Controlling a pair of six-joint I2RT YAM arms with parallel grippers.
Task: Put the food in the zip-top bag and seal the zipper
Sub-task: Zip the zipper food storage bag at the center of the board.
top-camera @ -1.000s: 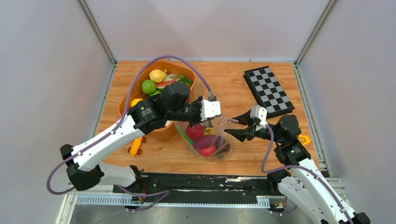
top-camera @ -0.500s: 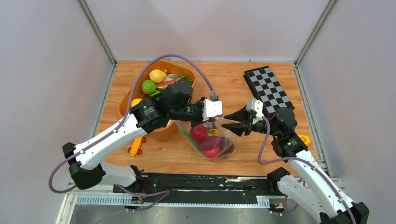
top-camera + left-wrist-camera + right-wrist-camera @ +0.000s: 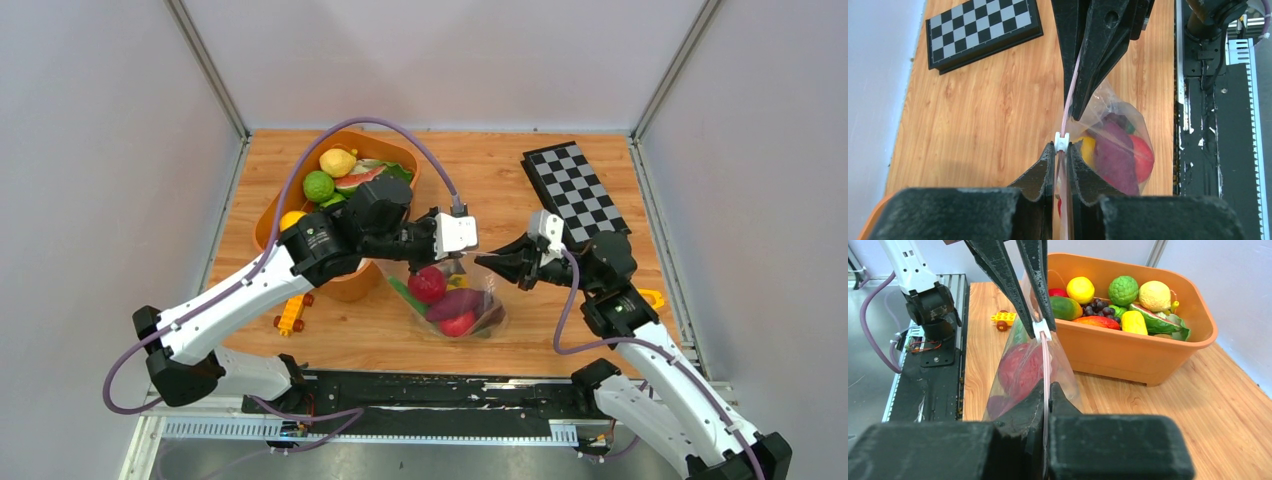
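Clear zip-top bag upright at mid-tabletop, red, purple, yellow and green food bunched inside, pinkish zipper pulled taut on top.

From above, the left arm covers the near side of the orange tub and some of the fruit in it. It hides part of the yellow toy car. A yellow thing peeks out behind the right arm; I cannot tell what it is. The zipper is just a thin pale line from up there.

In the left wrist view, the top edge cuts off the right gripper and the checkerboard. The near part of the left gripper is a dark blur. Inside the bag, the purple piece hides part of the yellow piece.

In the right wrist view, the right gripper covers the bag's bottom.
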